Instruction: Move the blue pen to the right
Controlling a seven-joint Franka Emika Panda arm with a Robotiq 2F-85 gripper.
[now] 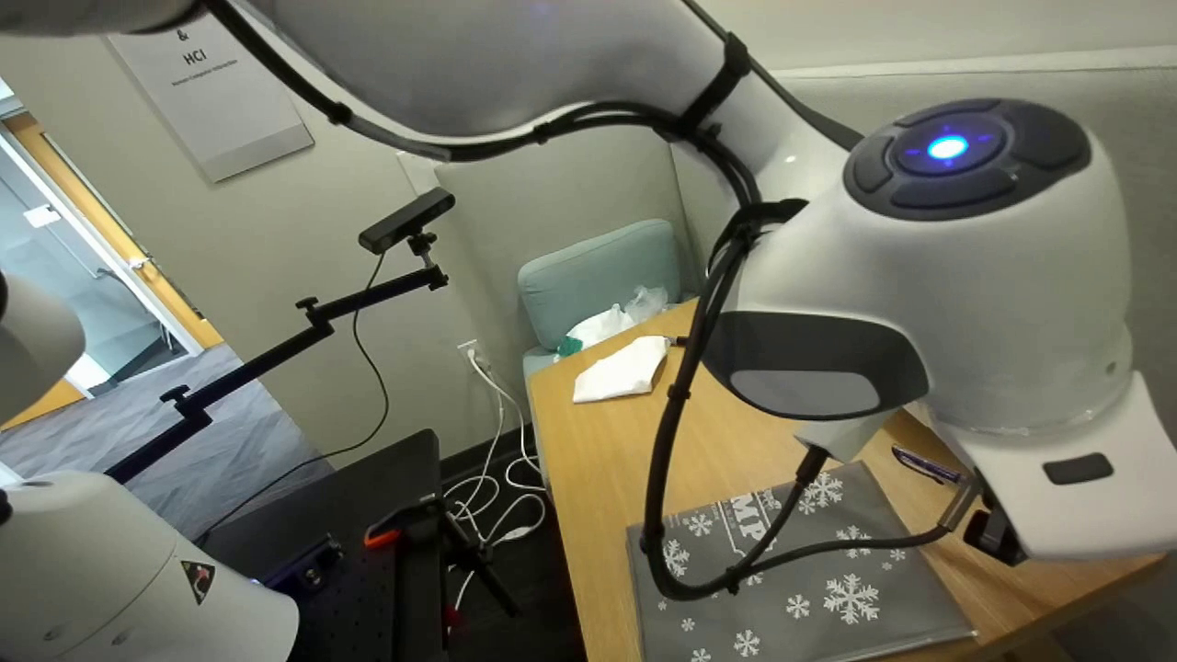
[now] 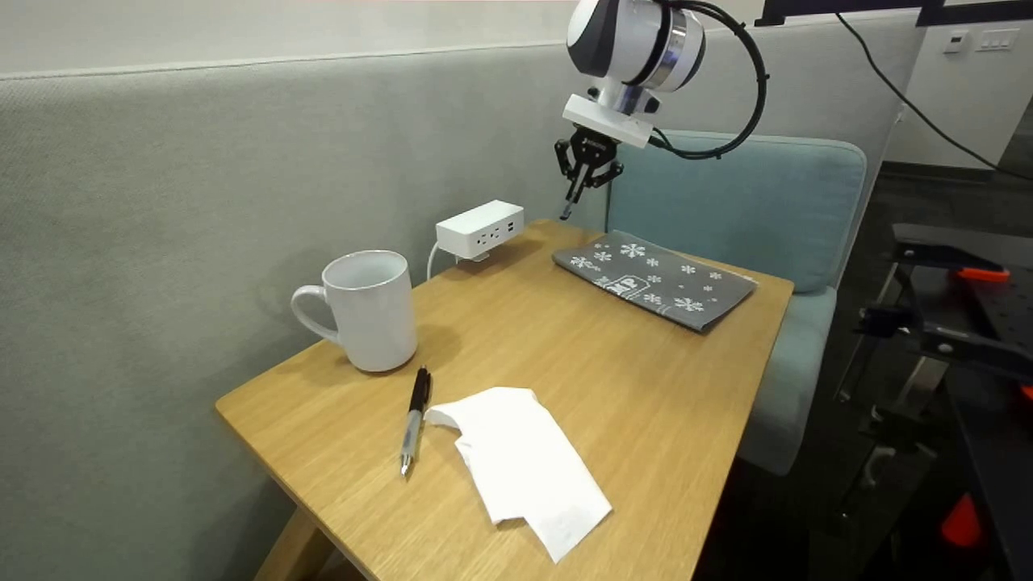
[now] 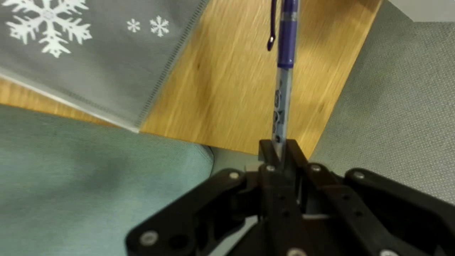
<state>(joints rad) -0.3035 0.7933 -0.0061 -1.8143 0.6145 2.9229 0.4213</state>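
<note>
The blue pen point(image 3: 287, 39) has a dark blue-violet cap with a clip and a clear barrel. My gripper point(image 3: 280, 153) is shut on the end of the clear barrel, and the cap points away from the fingers over the wooden table. In an exterior view the pen point(image 1: 924, 464) shows beside the wrist, with the fingertips hidden. In an exterior view the gripper point(image 2: 567, 211) points down near the table's far corner; the pen is hard to make out there. I cannot tell whether the pen touches the table.
A grey snowflake-printed package point(image 2: 654, 278) lies beside the gripper. A white rectangular power box point(image 2: 480, 228) stands at the table's edge by the padded wall. A white mug point(image 2: 371, 311), a black-and-grey pen point(image 2: 416, 420) and a white paper napkin point(image 2: 524, 460) are at the opposite end.
</note>
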